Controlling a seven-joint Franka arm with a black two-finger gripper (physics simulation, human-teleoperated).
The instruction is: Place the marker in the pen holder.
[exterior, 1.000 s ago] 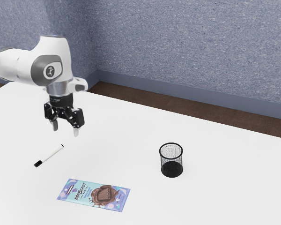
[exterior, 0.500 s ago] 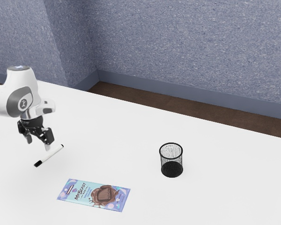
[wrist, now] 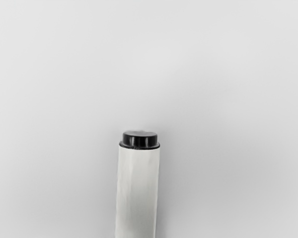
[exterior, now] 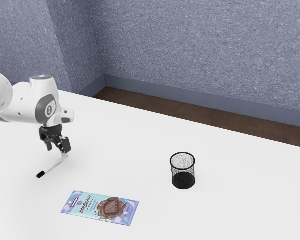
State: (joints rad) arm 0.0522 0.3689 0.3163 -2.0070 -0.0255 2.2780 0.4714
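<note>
My gripper (exterior: 57, 153) is low over the table at the exterior view's left, its two fingers apart, so it stands open. The white marker (exterior: 53, 165) lies flat on the table beneath it; one fingertip overlaps the end away from the black cap, and contact cannot be told. In the wrist view the marker (wrist: 137, 191) runs from the lower edge to its black end plug, just under the hand. The black mesh pen holder (exterior: 183, 180) stands upright toward the exterior view's right, well apart from the gripper, with nothing seen inside.
A blue and purple chocolate bar packet (exterior: 100, 207) lies flat on the white table (exterior: 140, 155), between the marker and the pen holder and nearer the exterior view's lower edge. A speckled blue wall (exterior: 200, 50) rises beyond the table.
My hand first came down and toward the exterior view's left, then shifted back rightward over the marker's far end. The marker, packet and pen holder have stayed put.
</note>
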